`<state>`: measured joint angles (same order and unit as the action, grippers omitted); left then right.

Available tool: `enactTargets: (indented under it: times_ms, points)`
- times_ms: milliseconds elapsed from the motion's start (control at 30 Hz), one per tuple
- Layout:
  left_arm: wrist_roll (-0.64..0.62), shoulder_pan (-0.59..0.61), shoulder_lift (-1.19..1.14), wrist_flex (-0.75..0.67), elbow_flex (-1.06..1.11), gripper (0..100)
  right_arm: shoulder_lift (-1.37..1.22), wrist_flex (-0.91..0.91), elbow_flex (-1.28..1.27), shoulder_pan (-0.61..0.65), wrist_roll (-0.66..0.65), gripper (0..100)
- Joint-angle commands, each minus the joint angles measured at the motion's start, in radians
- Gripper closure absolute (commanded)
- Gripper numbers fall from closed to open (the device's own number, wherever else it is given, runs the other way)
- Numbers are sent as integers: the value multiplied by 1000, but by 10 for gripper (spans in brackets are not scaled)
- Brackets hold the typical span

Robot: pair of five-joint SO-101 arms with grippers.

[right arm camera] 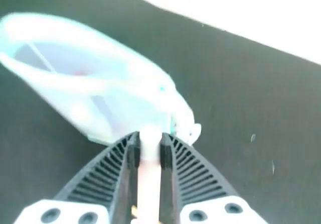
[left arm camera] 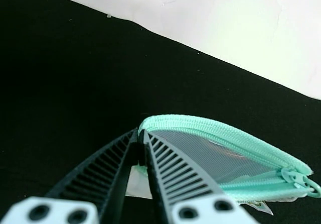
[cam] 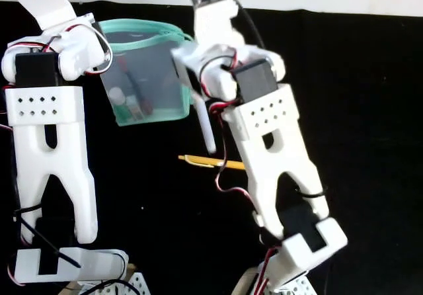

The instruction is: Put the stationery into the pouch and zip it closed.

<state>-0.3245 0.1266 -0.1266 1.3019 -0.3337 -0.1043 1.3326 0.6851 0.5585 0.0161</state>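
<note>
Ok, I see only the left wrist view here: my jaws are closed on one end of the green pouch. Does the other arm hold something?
Observer: Yes. The right gripper, jaws shut, holds a white pen just outside the pouch, at the end away from you.
Operator: Is some stationery lying on the table?
Observer: One yellow pencil lies on the black table, nearer the arm bases than the pouch.
Operator: And is anything inside the pouch?
Observer: Yes. In the high view a few small items show through its clear wall, one partly red.
</note>
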Motion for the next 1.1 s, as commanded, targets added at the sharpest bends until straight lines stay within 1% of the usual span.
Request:
enactTargets:
  times_ms: [0,267,533,700,1000,1067]
  points:
    - [-3,-19,-107,14,24,994,-47,2,216,-8,5,991]
    - [-3,-19,-107,14,24,994,-188,22,657,7,0,991]
    - [-3,-19,-107,14,24,994,-340,16,1076,110,-183,991]
    - [-3,-19,-107,14,24,994,-383,-82,1079,159,-232,991]
    - [-3,-19,-107,12,24,994,-418,-286,1079,159,-236,991]
    - [-3,-19,-107,12,24,994,-418,-335,1079,159,-256,991]
